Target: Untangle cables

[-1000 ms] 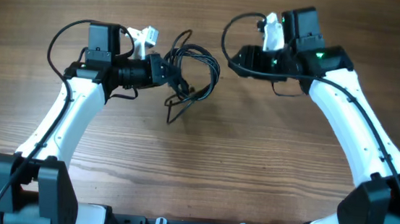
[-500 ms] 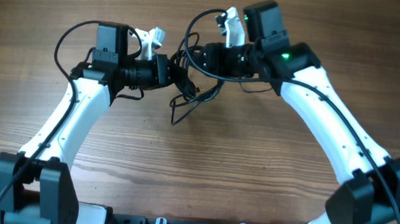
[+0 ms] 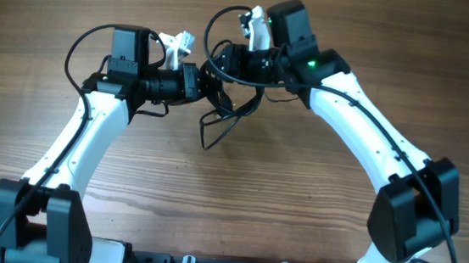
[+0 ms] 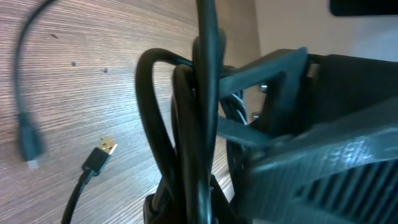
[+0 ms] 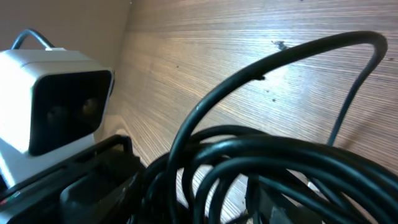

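Since a second ago the right gripper (image 3: pixel 223 62) has swung in from the 2 o'clock side of the table (image 3: pixel 297 197). There it stood well apart from the cables (image 3: pixel 224 107); now it sits at the top of the tangle. The left gripper (image 3: pixel 207 88) has hardly shifted and stays at the tangle's 9 o'clock edge. The tangle lies just toward 11 o'clock of the table's middle, with one loose loop trailing toward 6 o'clock.

The cables are thin, smooth, glossy black cords bent in rounded loops. In the left wrist view several run upright side by side in a tight bundle. A flat USB plug (image 4: pixel 101 154) with a gold-coloured tip hangs above the wood at 8 o'clock. The table is matt brown wood with fine straight grain.

The left fingers are pressed together and appear to pinch the bundle at its base, though that spot is half hidden. The right fingers are partly open. Cords crowd the right wrist view, beside a white, boxy camera housing (image 5: pixel 56 102).
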